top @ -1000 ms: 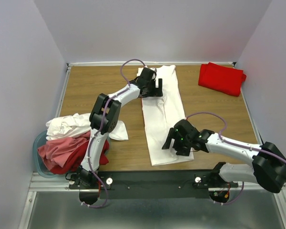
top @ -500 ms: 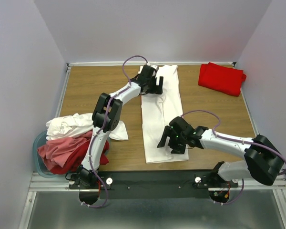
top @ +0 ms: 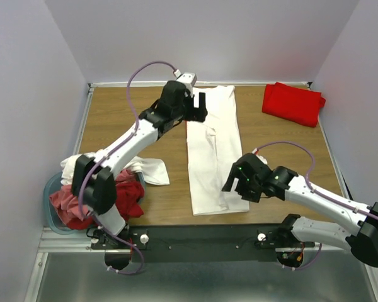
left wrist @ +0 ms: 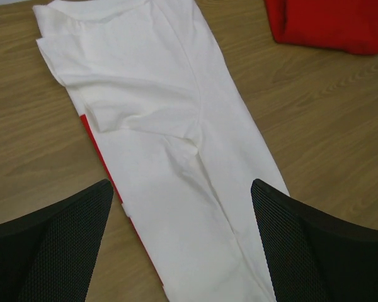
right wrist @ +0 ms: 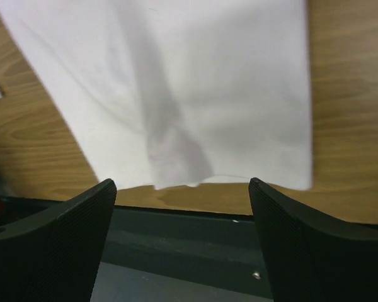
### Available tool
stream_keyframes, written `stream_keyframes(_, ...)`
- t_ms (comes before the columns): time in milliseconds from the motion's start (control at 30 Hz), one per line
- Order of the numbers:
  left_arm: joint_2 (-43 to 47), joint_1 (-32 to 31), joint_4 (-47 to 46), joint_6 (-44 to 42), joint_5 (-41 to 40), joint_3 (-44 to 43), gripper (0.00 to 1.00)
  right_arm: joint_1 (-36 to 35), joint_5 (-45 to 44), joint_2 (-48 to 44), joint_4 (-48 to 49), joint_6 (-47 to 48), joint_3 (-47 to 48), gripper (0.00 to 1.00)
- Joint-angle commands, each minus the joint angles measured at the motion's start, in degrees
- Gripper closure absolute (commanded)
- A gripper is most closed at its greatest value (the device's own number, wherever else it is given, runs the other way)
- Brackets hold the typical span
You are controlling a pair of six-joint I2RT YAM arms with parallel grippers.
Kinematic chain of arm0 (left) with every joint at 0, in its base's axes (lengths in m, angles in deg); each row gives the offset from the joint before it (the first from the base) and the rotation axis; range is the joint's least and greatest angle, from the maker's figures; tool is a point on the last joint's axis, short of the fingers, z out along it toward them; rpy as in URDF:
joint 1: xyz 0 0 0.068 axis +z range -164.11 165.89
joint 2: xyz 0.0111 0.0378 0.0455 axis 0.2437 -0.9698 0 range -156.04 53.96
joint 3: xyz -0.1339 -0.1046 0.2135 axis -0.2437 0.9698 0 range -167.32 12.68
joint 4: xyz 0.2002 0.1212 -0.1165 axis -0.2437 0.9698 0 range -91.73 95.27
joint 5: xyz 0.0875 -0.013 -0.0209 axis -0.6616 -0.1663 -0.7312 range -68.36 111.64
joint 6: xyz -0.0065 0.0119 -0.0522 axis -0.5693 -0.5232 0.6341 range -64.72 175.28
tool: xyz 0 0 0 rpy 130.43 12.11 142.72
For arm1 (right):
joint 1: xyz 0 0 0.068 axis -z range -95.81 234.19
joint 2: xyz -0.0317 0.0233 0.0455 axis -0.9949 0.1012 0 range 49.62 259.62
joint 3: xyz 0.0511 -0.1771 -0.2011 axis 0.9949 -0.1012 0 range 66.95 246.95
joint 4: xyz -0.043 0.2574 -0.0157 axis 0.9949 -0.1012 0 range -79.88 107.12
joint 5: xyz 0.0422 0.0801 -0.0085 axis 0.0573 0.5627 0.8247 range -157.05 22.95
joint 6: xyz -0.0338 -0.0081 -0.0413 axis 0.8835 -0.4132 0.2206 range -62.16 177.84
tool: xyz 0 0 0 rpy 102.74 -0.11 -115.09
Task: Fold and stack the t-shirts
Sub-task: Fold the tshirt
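Note:
A white t-shirt (top: 211, 148), folded lengthwise into a long strip, lies flat down the middle of the table; a thin red edge shows along its left side (left wrist: 96, 143). My left gripper (top: 199, 107) hovers open above the shirt's far end, and the left wrist view shows the cloth (left wrist: 170, 119) under the empty jaws (left wrist: 181, 189). My right gripper (top: 239, 187) is open over the near hem (right wrist: 189, 94), holding nothing (right wrist: 181, 185). A folded red t-shirt (top: 293, 103) rests at the back right corner.
A heap of white (top: 91, 165) and red or pink t-shirts (top: 82, 202) spills from a pale blue tub (top: 50, 211) at the left edge. The black rail (top: 201, 238) runs along the table's near edge, just below the white shirt's hem.
The left arm has swung its elbow out to the left and its gripper has risen off the shirt's far end. The right gripper has risen a little over the near hem.

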Motion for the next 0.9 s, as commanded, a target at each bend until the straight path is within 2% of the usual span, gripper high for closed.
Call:
stream_keyframes(0,5.12,-4.83,4.04,4.69,-3.76,14.20,0.02,-0.19,-5.01,-2.36,-11.49,-3.90,-3.64,0.08)
stream_keyframes(33,8.09,-7.01,4.39,5.66,-3.76,19.28,0.02,-0.11,-4.92,-3.76,-12.10,-4.34,-4.60,0.09)
stream_keyframes(133,13.29,-10.54,5.71,9.71,-2.88,27.03,0.02,-0.11,-4.92,-5.96,-13.16,-6.01,-5.40,0.12)
stream_keyframes(233,18.03,-14.14,8.08,12.95,-2.62,31.88,0.02,-0.11,-5.36,-5.89,-13.34,-6.89,-7.06,0.16)
stream_keyframes(433,25.61,-15.91,11.95,18.15,-1.74,38.57,0.03,-0.11,-7.82,-2.37,-12.46,-7.16,-7.51,0.25)
stream_keyframes(500,26.66,-16.79,11.87,19.55,1.15,40.33,0.04,-0.19,-8.78,-1.49,-12.11,-7.16,-7.68,0.27)
stream_keyframes(633,28.25,-21.17,11.25,22.81,2.83,43.84,0.06,-0.11,-9.75,-1.23,-10.53,-7.69,-8.47,0.34)
stream_keyframes(867,29.13,-24.53,11.25,25.54,4.59,47.63,0.11,-0.11,-8.79,1.41,-6.14,-7.86,-9.62,0.40)
